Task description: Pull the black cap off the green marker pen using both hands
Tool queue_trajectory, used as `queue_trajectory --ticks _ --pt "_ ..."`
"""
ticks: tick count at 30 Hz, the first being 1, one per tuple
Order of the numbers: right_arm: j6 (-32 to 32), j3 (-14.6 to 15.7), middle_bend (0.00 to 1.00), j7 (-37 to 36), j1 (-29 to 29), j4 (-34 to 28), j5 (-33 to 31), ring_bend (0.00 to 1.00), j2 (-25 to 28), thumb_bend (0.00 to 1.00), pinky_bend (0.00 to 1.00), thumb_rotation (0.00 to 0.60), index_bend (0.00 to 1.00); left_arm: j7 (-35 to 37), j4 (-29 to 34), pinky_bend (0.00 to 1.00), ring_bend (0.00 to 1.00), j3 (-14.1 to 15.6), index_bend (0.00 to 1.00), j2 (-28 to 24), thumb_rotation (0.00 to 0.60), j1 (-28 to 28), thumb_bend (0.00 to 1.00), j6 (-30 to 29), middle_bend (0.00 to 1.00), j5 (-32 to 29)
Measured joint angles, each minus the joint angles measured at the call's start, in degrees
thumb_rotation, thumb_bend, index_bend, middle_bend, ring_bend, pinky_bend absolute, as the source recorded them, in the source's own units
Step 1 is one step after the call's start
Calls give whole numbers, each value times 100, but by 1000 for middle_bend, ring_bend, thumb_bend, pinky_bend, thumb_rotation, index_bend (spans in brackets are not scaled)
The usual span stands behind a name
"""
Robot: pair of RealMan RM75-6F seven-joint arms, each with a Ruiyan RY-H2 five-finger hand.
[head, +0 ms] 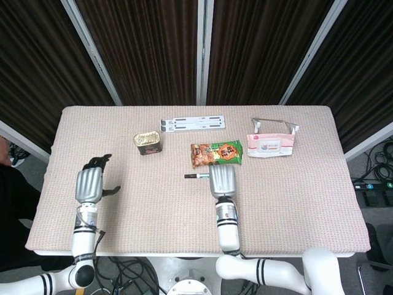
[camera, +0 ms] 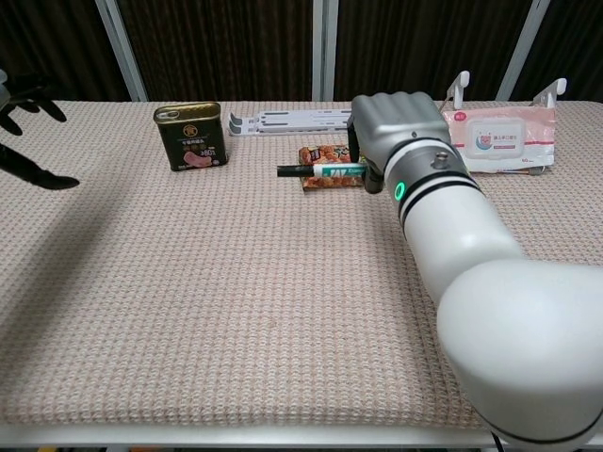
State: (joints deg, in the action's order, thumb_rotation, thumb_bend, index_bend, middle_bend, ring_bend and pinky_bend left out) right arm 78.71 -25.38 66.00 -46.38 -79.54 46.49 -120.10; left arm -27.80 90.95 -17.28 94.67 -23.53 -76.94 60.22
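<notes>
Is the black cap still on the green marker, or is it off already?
On. The black cap sits on the end of the green marker, which the right hand holds level above the table; the left hand is far off.

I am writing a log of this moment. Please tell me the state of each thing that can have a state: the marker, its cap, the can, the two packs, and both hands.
green marker pen: held level above the table
black cap: still on the pen
right hand: grips the pen
left hand: holds nothing, fingers apart
can: upright
snack bag: lying flat
wipes pack: lid closed
</notes>
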Motion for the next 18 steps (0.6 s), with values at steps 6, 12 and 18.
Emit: queue_trajectory --ticks 6,12,18 --pt "-104 -58 558 98 -255 -151 15 745 72 331 814 600 597 -211 102 341 230 -242 235 56 600 -397 0 111 313 -74" --pt "-150 -136 561 -72 -487 9 91 745 -82 331 814 600 599 -351 -63 397 290 -411 303 226 600 -848 33 329 376 -94" --pt "-203 -308 561 -230 -779 418 58 745 -398 332 814 600 599 -468 -327 475 383 -537 431 524 600 -1147 50 369 476 -296"
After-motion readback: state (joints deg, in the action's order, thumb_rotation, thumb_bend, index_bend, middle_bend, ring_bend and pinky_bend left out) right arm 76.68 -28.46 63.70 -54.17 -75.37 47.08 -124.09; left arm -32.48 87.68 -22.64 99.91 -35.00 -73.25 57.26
